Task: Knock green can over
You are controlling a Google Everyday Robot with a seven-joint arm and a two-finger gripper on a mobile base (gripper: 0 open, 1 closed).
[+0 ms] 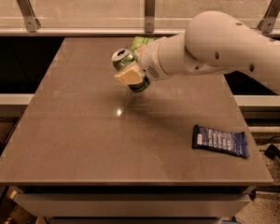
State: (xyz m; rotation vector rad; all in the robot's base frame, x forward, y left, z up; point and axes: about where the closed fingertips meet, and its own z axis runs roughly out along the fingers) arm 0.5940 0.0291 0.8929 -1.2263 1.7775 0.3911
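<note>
At upper centre of the frame, your gripper [132, 74] has its jaws closed on the green can [122, 59], tilted over the worktop [84, 139]. Judge it light, thin-walled and slick; contact it mid-body.

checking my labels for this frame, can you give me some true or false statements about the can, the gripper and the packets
1. The green can stands upright on the table. False: it is tilted, with its silver top leaning to the left.
2. The gripper is at the can, closed on its side. True.
3. A blue packet lies flat near the table's right edge. True.
4. The blue packet touches the can. False: it lies well apart from it, to the right and nearer the camera.
5. A green snack bag shows just behind the gripper. True.
</note>
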